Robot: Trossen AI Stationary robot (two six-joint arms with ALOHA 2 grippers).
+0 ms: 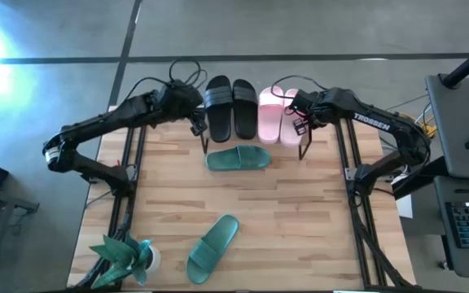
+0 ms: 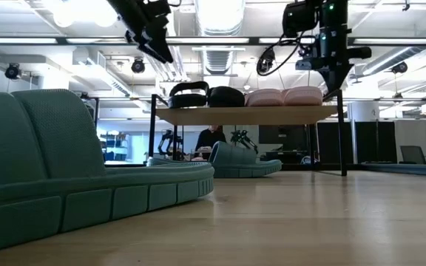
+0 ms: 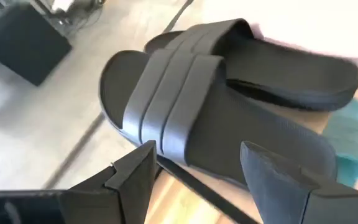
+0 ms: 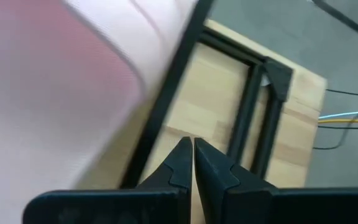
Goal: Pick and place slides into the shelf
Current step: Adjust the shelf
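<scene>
The shelf (image 1: 255,138) stands at the far edge of the table (image 1: 300,236), its plank mostly covered by four slides side by side: the black pair (image 1: 231,106) on the left half and the light pink pair (image 1: 278,114) on the right half. The left gripper (image 1: 195,124) hovers just beside the left end of the shelf, next to the outer black slide (image 3: 185,124); its jaws stand released and wide, with nothing between them. The right gripper (image 1: 300,124) hangs at the right end of the shelf, beside the pink pair, with its jaws clenched together on nothing. One teal-green slide (image 1: 238,159) lies crosswise on the table just in front of the shelf, partly under its near edge. The other teal-green slide (image 1: 212,248) lies well apart, near the front of the table, angled. A teal-green potted plant (image 1: 124,256) sits at the near left corner.
</scene>
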